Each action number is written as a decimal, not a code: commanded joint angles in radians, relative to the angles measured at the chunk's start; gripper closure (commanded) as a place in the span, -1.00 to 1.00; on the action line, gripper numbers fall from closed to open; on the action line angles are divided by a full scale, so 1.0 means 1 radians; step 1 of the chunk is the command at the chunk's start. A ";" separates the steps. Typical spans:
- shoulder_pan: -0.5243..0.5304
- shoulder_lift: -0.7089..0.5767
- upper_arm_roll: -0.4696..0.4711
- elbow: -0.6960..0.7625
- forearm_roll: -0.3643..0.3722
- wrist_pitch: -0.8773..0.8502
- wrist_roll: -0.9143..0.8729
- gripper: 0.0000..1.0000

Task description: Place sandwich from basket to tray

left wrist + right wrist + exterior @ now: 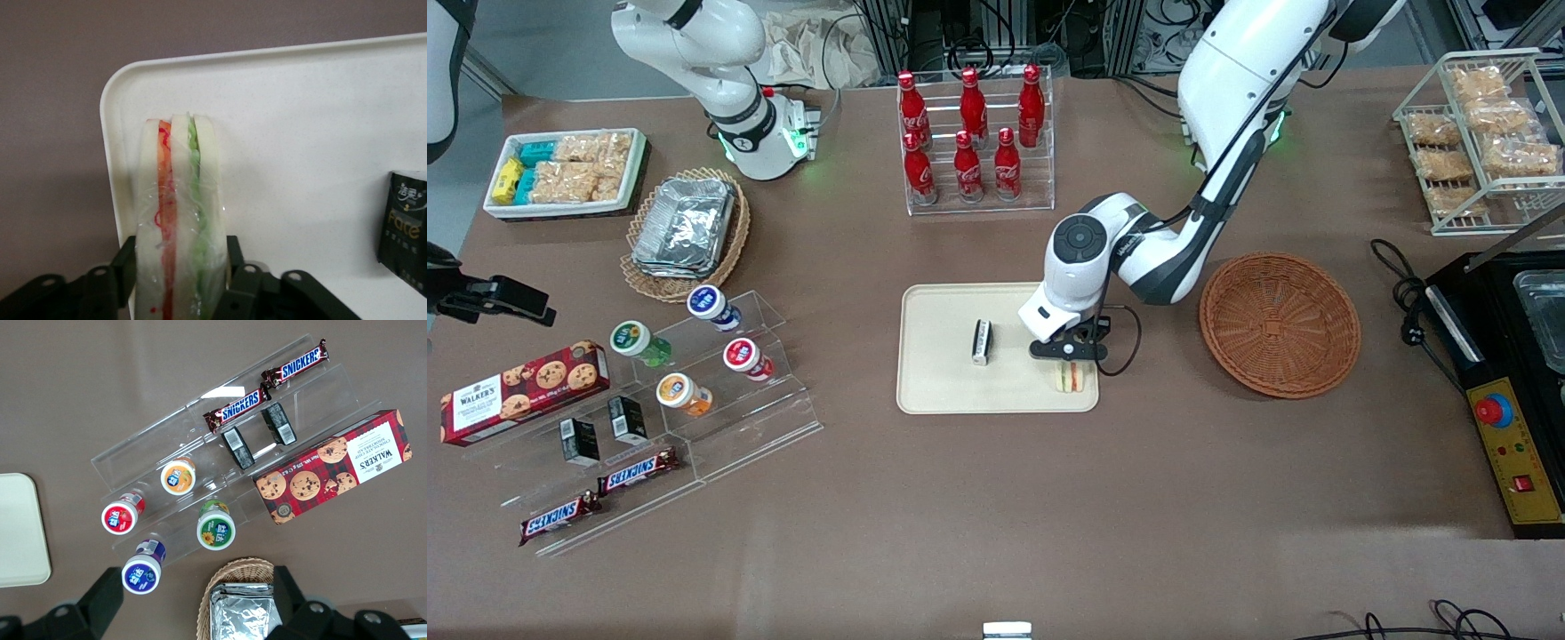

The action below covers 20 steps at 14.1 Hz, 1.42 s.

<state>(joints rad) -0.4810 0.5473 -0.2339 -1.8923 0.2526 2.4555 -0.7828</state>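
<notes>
The sandwich, a plastic-wrapped wedge of pale bread with red, orange and green layers, stands on edge at the tray's corner nearest the front camera and the basket. My left gripper is directly above it, opening around it. In the left wrist view the black fingers are beside both bread faces of the sandwich, with the tray's rounded corner under it. The reddish-brown basket sits empty beside the tray, toward the working arm's end.
A small black-and-white bar lies near the tray's middle. A rack of red bottles stands farther from the front camera. An acrylic stand with cups and snacks lies toward the parked arm's end. A black machine sits past the basket.
</notes>
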 commanded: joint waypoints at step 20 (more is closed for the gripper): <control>0.479 -0.340 0.004 0.415 -0.193 -0.716 0.490 -0.99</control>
<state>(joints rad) -0.0600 0.2389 -0.2164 -1.4885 0.1026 1.7768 -0.3453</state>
